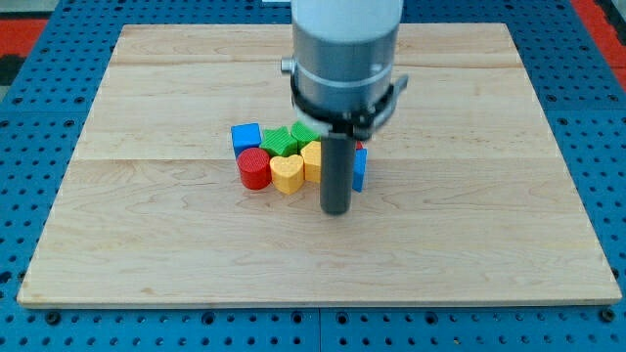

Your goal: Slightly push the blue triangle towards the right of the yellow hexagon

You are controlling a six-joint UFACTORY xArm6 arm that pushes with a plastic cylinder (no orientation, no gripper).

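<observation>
— Nearest the camera? The wooden board, its front edge along the view's bottom, blue pegboard around it.

— Next in size? The grey arm, coming down from the view's top, ending in a dark rod. My tip down on the board, holding nothing, just below the cluster of blocks.

— Blocks? All packed together. Left of my tip: yellow heart, red cylinder, then blue cube farther up. Green block and a second green block above, shapes unclear. Yellow hexagon touching the rod's left side.

— Blue triangle? Only a sliver beside the rod's right side, mostly hidden. A bit of a red block just above it.
</observation>
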